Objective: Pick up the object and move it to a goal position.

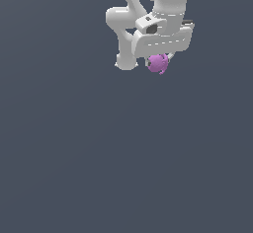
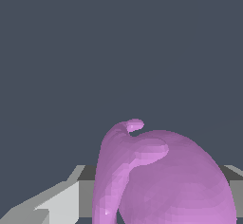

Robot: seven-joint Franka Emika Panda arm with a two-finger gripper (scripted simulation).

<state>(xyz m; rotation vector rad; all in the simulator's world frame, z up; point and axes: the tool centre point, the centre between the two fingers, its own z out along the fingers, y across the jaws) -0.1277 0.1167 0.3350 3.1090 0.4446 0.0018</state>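
Note:
The object is a small pink-purple lumpy blob, seen just under the white hand near the top of the exterior view. My gripper is shut on it, and most of the fingers are hidden behind the hand and the blob. In the wrist view the object fills the lower middle, rounded with a small curled protrusion on top, and a grey-white finger shows beside it. The blob hangs against plain grey background with no surface contact visible.
A white arm link hangs to the exterior view's left of the hand. Everything else in both views is uniform dark grey-blue background.

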